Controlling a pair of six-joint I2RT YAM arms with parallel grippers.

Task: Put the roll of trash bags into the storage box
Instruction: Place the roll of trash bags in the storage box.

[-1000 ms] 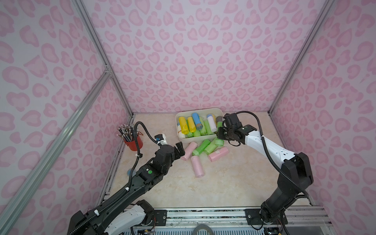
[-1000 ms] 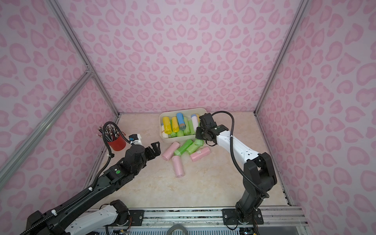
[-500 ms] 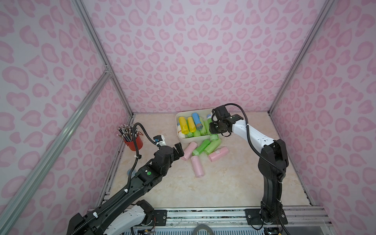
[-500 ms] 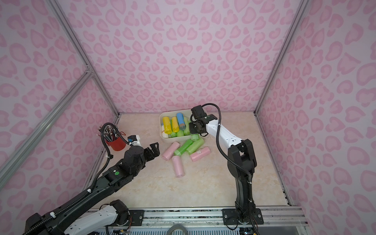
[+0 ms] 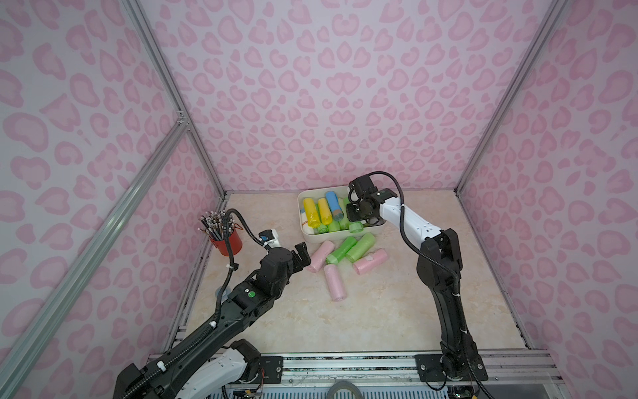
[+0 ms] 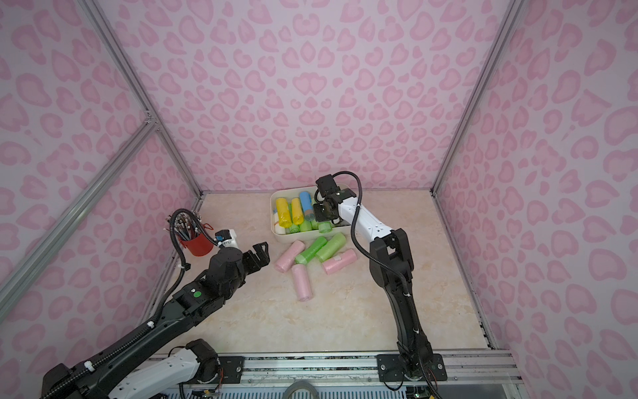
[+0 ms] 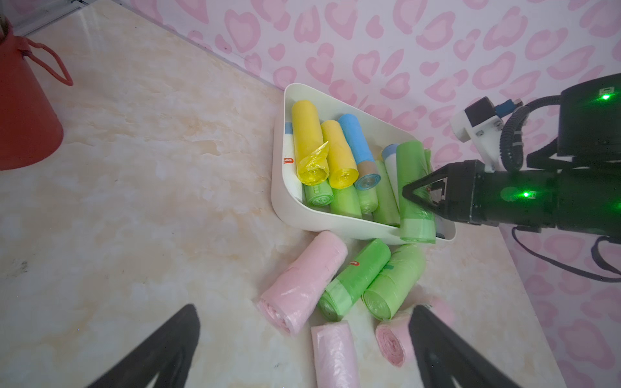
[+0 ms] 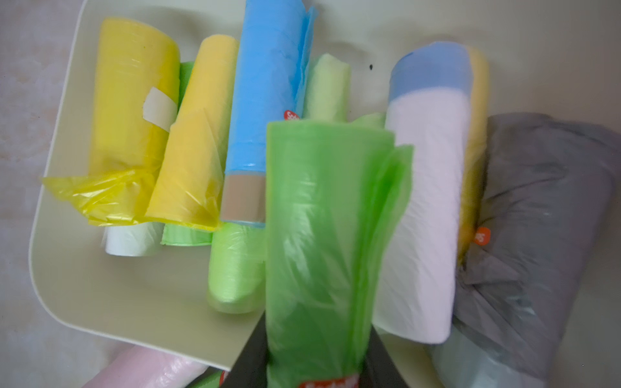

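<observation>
— Item in hand?
— Light-green plastic trash-bag roll (image 7: 411, 161), clamped in my right gripper (image 7: 413, 196), hanging over the cream-white plastic storage box's (image 7: 285, 208) near edge. Also my left gripper (image 6: 262, 255): wide open, empty.
— Handling?
— I'd carry it inward until its whole length clears that edge, then release low.

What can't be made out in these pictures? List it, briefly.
- Right gripper pads: right wrist view, covered by the held green roll.
- Box bottom layer: every view, buried under upper rolls; count unclear.
- Grey roll: right wrist view, cut off by the edge.
- Cup contents: top views, too small; left wrist view, cut off.
</observation>
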